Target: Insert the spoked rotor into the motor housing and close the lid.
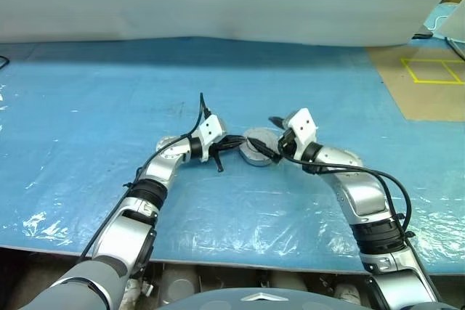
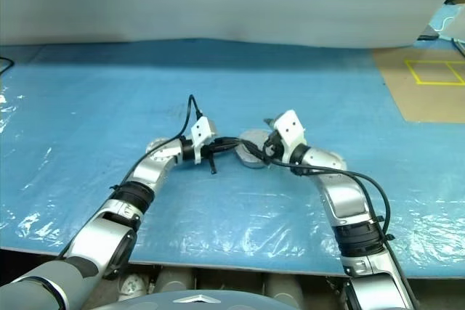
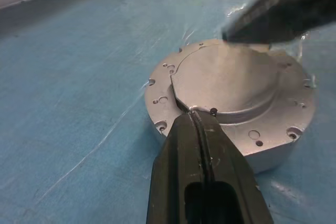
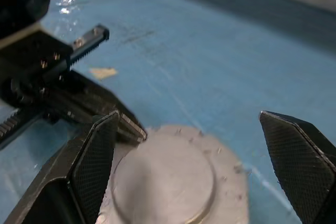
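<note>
**Lidded housing between two grippers**

Seen on the left: left gripper (image 1: 231,141), fingers pressed flat together with no gap, nothing pinched between them. Pointed across toward the middle of the blue plastic sheet (image 1: 87,107), fingertips (image 3: 195,116) resting at the near edge of the raised disc on top of the motor housing. Touching or merely just above that edge: cannot tell.

At the centre: motor housing (image 3: 231,98), round, silver-grey, sitting flat on the sheet. Covered on top by a lid (image 3: 226,80), a smooth raised round plate, seated level inside a flat outer flange dotted with small screw holes. Contents hidden under the lid; no windings, hub or spoked rotor to be made out, so whatever sits inside cannot be told. Small dark screw or hole beside the lid's edge near the left fingertips.

On the right: right gripper (image 4: 210,145), jaws spread wide, one textured black finger (image 4: 97,150) to each side of the housing, both clear of its rim. Nothing held. Poised above the lid, aimed across toward the left gripper, the two sets of fingers close to each other over the housing.

Further right, at the sheet's far corner: brown floor with a square of yellow tape (image 1: 434,70).
</note>
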Available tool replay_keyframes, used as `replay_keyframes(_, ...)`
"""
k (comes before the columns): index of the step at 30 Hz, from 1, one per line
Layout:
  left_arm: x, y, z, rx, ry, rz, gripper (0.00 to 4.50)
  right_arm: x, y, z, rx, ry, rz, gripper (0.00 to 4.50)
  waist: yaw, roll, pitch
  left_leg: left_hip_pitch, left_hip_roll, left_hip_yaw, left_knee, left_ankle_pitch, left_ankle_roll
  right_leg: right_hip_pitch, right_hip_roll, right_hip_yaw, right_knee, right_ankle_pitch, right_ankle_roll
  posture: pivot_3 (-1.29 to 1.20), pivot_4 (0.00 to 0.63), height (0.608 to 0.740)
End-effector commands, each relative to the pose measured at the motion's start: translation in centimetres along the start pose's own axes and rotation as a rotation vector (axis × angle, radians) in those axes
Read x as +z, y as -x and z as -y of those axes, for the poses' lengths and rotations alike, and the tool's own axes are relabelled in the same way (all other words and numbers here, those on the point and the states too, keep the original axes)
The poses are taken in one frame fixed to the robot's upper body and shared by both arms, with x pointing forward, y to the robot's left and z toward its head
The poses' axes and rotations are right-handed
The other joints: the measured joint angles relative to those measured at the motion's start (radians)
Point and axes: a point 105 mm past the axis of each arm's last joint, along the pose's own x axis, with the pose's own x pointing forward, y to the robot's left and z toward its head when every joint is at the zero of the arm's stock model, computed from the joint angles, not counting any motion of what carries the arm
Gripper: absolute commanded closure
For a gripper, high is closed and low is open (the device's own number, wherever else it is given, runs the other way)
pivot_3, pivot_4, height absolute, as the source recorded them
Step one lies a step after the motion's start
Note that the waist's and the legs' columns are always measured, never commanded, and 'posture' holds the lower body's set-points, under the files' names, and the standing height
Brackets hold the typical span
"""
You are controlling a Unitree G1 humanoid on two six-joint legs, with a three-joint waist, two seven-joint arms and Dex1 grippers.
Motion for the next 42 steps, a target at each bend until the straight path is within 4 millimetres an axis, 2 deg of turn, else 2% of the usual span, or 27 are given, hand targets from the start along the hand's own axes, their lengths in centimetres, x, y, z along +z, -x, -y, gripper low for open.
replay_keyframes(1,-0.4,-0.4,0.3,-0.024,-0.002,-0.03,4.5,3.1,0.8,1.0,-0.044,-0.026,0.115,0.04,0.004,0.0,0.0,-0.001,0.0,0.0,0.0,0.0,0.0,0.0,0.0,0.0,0.0,0.001,0.002,0.0,0.15,0.74)
replay_keyframes(4,-0.2,-0.5,0.2,-0.027,-0.005,-0.029,4.5,1.7,1.9,1.6,-0.048,-0.173,0.058,0.04,0.013,0.0,0.0,-0.001,0.0,-0.001,-0.001,0.0,0.0,0.0,0.0,-0.001,0.0,0.002,0.003,0.0,0.15,0.74)
replay_keyframes(7,-0.3,-0.6,0.5,-0.038,-0.004,-0.029,4.5,-1.8,3.9,1.0,-0.012,-0.32,-0.077,0.04,0.019,0.0,0.0,-0.001,0.0,-0.001,-0.002,0.0,0.0,0.0,0.0,-0.001,0.0,0.002,0.003,0.0,0.15,0.74)
replay_keyframes(8,-0.4,-0.6,0.7,-0.045,-0.004,-0.031,4.5,-2.8,4.6,0.7,-0.005,-0.429,-0.108,0.04,0.019,0.0,0.0,-0.001,0.0,-0.001,-0.003,0.0,0.0,0.0,0.0,-0.001,-0.001,0.002,0.003,0.0,0.15,0.74)
replay_keyframes(10,-0.6,-0.5,0.9,-0.054,-0.001,-0.032,4.5,-3.2,5.5,0.3,0.008,-0.602,-0.088,0.04,0.017,0.001,0.001,-0.002,0.0,-0.001,-0.005,0.0,0.0,0.0,0.0,-0.001,-0.004,0.002,0.003,0.0,0.15,0.74)
replay_keyframes(12,-0.6,-0.4,0.9,-0.053,0.004,-0.031,4.5,-3.6,6.3,1.5,-0.06,-0.694,-0.047,0.04,0.014,0.002,0.001,-0.001,0.0,-0.001,-0.005,0.0,0.0,0.0,0.001,-0.001,-0.005,0.002,0.003,0.0,0.15,0.74)
replay_keyframes(15,-0.4,-0.4,1.4,-0.08,0.01,-0.024,4.5,-5.8,7.6,2.8,-0.163,-0.824,-0.054,0.04,0.015,0.002,0.001,-0.001,-0.001,-0.001,-0.005,0.0,0.0,0.0,0.0,-0.001,-0.007,0.002,0.003,0.0,0.15,0.74)
replay_keyframes(19,-0.1,-0.4,1.3,-0.094,-0.005,-0.027,4.5,-7.4,8.1,2.3,-0.196,-0.943,-0.052,0.04,0.017,0.002,0.001,-0.001,0.0,-0.001,-0.005,0.0,0.0,0.001,0.0,-0.001,-0.008,0.0,0.0,0.0,0.15,0.74)
replay_keyframes(29,0.0,-0.1,0.7,-0.08,-0.018,-0.036,4.5,-6.8,6.9,-0.1,-0.058,-1.175,-0.009,0.04,0.016,0.002,0.0,-0.001,0.0,-0.001,-0.005,0.0,0.0,0.002,0.0,-0.002,-0.008,0.0,0.0,0.0,0.15,0.74)
replay_keyframes(42,0.1,-0.2,0.5,-0.063,-0.017,-0.036,4.5,-6.1,4.7,-1.5,-0.002,-1.195,0.001,0.04,0.016,0.002,0.0,-0.001,0.0,-0.001,-0.005,0.0,0.0,0.002,0.0,-0.002,-0.008,0.0,0.0,0.0,0.15,0.74)
